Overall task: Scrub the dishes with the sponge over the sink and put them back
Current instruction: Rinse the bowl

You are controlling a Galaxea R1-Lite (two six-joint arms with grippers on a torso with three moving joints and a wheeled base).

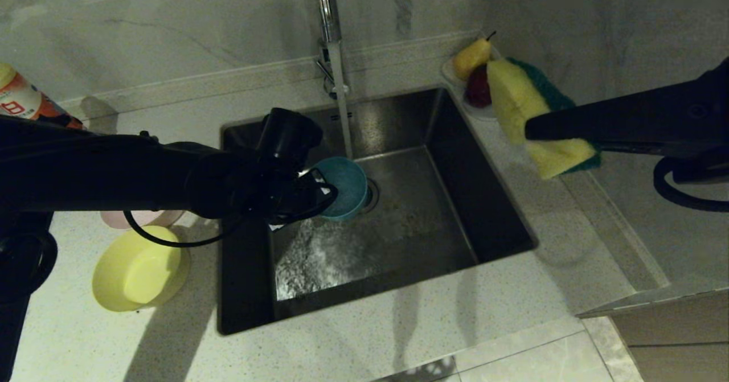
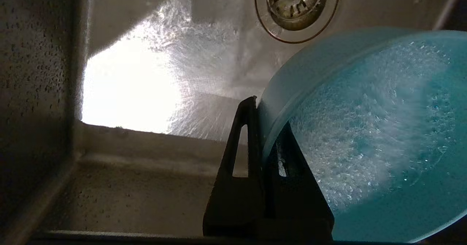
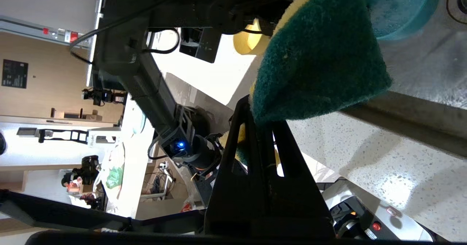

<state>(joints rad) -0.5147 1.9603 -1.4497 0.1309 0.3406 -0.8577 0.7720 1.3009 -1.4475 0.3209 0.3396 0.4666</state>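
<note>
My left gripper (image 1: 310,191) (image 2: 268,121) is shut on the rim of the light blue bowl (image 1: 342,188) (image 2: 383,128), one finger outside the wall and one inside. It holds the bowl tilted over the sink (image 1: 484,200) near the drain (image 2: 295,4), under the tap (image 1: 330,35). The bowl's inside is foamy. My right gripper (image 1: 532,128) (image 3: 261,115) is shut on the sponge (image 1: 529,114) (image 3: 317,55), held above the counter at the sink's right edge, apart from the bowl. The yellow bowl (image 1: 139,271) stands on the left counter. The pink bowl (image 1: 142,218) is mostly hidden under my left arm.
A thin stream of water (image 1: 344,120) runs from the tap down to the blue bowl. A white saucer (image 1: 450,72) with a pear (image 1: 471,57) and a red fruit (image 1: 478,86) sits at the sink's back right corner. A bottle (image 1: 23,100) stands at the far left.
</note>
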